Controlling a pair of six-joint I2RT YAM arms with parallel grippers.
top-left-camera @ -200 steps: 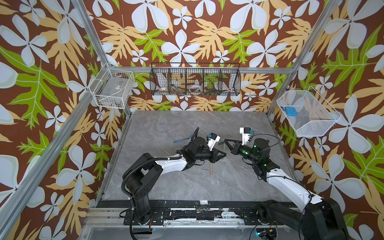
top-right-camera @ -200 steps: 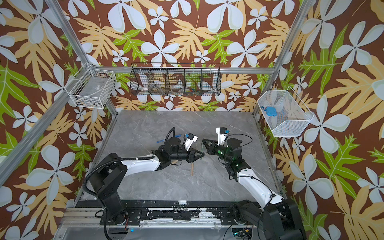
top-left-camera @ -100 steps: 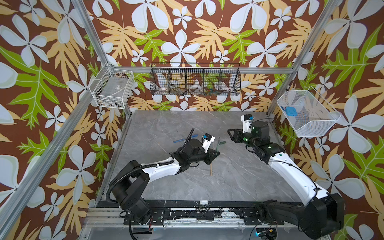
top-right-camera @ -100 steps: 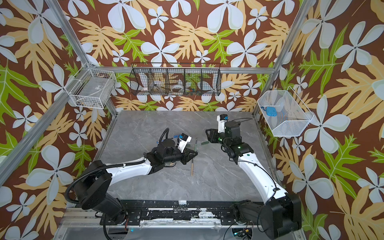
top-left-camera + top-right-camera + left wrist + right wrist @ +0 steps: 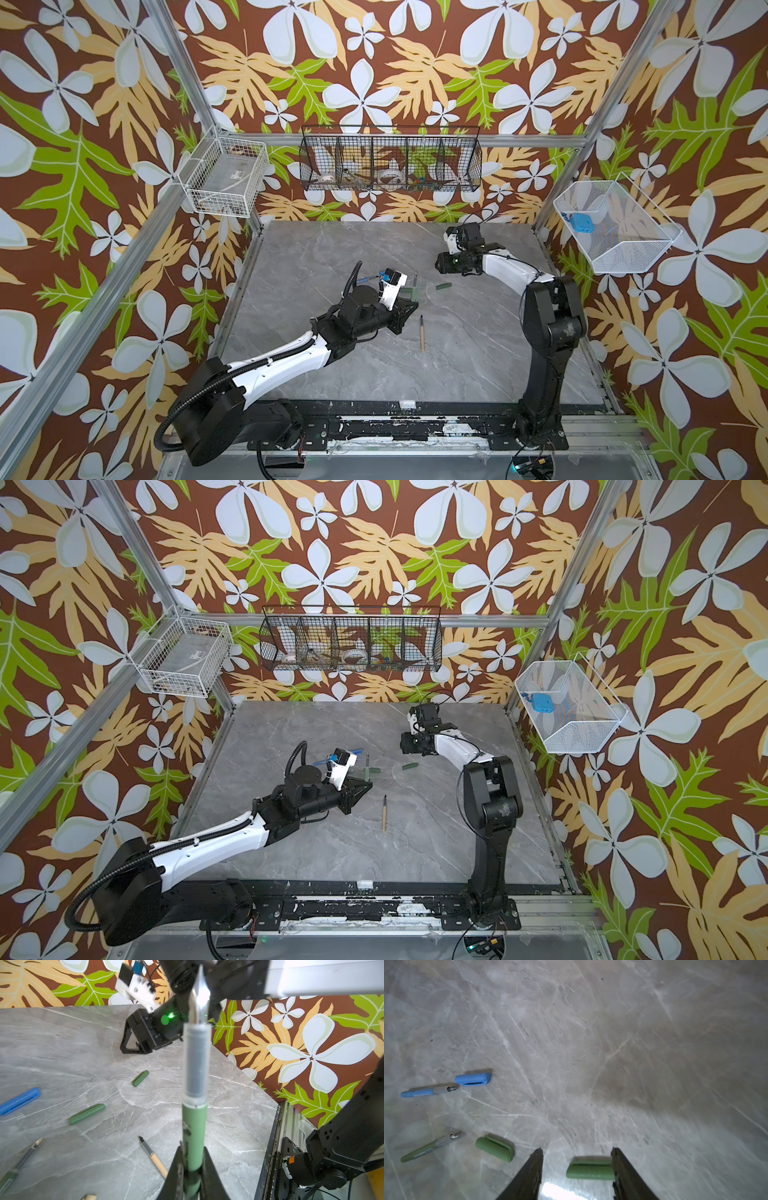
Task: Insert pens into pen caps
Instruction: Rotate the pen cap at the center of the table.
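The left gripper (image 5: 192, 1152) pinches an uncapped green pen (image 5: 195, 1124) near the centre, nib raised. The right gripper (image 5: 576, 1149), jaws spread and empty, hovers just right of centre above a loose green cap (image 5: 589, 1171). No pen looks capped yet: the blue pen (image 5: 421, 1092), blue cap (image 5: 473, 1079) and tan pen (image 5: 422, 334) lie separate.

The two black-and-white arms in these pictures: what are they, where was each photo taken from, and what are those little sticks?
Those are two robot arms at the front of a grey marble-patterned table. Both top views look down on everything from a camera pair overhead; the other two pictures come from a camera on each arm's wrist. The left arm has its jaws shut on a dark green stick pen. The right arm holds its jaws open above a short green tube cap lying on the table. Also loose: another green cap, a second green pen, a blue pen, a blue cap and a tan pen.
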